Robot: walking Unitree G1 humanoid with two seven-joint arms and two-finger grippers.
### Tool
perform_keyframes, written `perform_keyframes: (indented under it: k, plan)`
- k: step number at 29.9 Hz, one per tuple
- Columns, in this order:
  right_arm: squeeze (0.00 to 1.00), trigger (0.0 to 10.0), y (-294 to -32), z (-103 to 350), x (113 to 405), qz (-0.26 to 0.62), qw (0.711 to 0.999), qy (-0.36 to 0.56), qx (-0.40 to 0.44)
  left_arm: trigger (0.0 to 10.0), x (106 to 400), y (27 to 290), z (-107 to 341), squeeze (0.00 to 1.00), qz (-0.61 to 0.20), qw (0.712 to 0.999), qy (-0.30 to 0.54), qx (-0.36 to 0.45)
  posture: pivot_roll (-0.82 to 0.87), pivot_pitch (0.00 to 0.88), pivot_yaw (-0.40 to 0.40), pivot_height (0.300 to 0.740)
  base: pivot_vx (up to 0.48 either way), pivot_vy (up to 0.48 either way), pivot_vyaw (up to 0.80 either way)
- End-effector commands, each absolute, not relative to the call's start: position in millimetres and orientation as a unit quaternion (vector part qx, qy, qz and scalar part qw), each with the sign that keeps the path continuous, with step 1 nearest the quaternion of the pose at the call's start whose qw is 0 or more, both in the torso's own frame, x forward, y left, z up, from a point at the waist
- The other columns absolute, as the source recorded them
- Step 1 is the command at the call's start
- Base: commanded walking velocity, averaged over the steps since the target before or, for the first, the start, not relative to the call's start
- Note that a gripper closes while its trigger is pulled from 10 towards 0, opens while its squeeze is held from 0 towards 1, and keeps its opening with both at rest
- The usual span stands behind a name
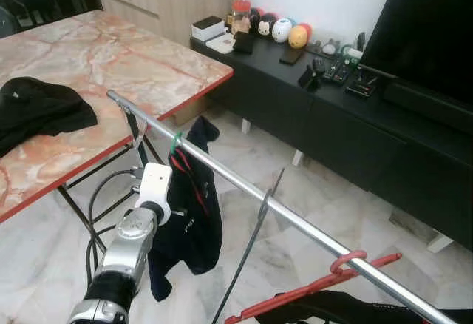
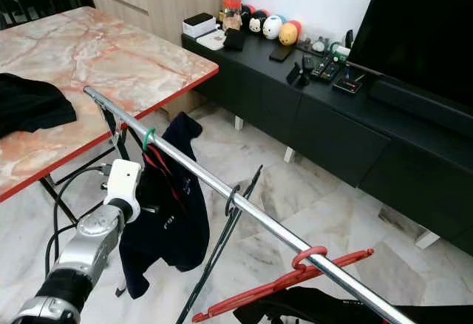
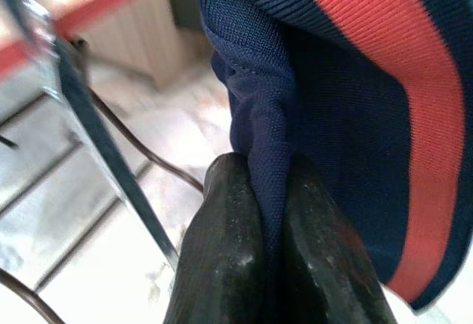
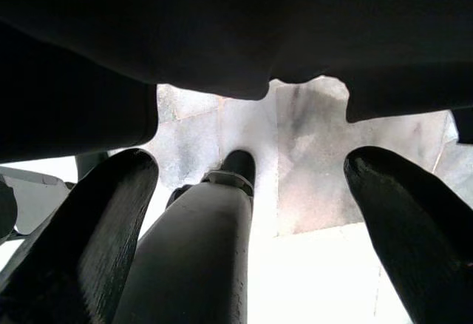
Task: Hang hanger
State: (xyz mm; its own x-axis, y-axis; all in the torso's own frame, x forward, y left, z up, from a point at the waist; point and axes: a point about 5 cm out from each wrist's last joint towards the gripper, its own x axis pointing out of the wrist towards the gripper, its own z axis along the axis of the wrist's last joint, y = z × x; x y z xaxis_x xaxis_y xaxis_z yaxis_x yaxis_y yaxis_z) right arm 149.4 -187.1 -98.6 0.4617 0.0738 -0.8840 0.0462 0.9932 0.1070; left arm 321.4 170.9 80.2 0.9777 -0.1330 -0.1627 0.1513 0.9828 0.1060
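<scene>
The left gripper (image 3: pixel 270 213) is clenched on the upper part of a navy jersey (image 1: pixel 194 213), which hangs just above it from a green hanger (image 1: pixel 176 142) on the rail (image 1: pixel 295 220). The right gripper (image 4: pixel 251 213) hangs splayed wide, grasping nothing, beneath dark cloth (image 4: pixel 222 28).

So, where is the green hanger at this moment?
The green hanger hooks over the silver rail near its left end, beside the marble table, carrying the navy shirt that the left gripper pinches.
</scene>
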Motion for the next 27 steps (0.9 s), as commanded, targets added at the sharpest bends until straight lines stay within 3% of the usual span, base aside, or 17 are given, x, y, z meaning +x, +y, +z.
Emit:
perform_keyframes:
  k: [1,2,9,14,27]
  plan:
    - [0.0,10.0,-189,-97,153,0.006,0.856,0.513,0.055,3.9,319,171,98,0.0,-0.067,0.997,0.019,0.043,0.03,0.0,-0.042,0.74,0.0,0.0,0.0]
    - [0.0,10.0,-189,-97,153,0.007,0.856,0.514,0.054,10.0,315,170,98,0.0,-0.071,0.996,0.013,0.042,0.03,0.0,-0.043,0.74,0.0,0.0,0.0]
    - [0.0,10.0,-190,-97,153,0.008,0.856,0.514,0.053,10.0,277,177,80,0.0,-0.072,0.996,0.007,0.046,0.03,0.0,-0.044,0.74,0.0,0.0,0.0]
    - [0.0,10.0,-190,-97,152,0.009,0.856,0.515,0.047,10.0,252,191,41,0.0,-0.057,0.993,0.077,0.075,0.04,0.0,-0.047,0.74,0.0,0.0,0.0]
    - [0.0,10.0,-192,-98,151,0.001,0.856,0.515,0.043,10.0,254,180,31,0.0,-0.076,0.991,0.095,0.059,0.03,0.0,-0.041,0.74,-0.243,0.0,0.0]
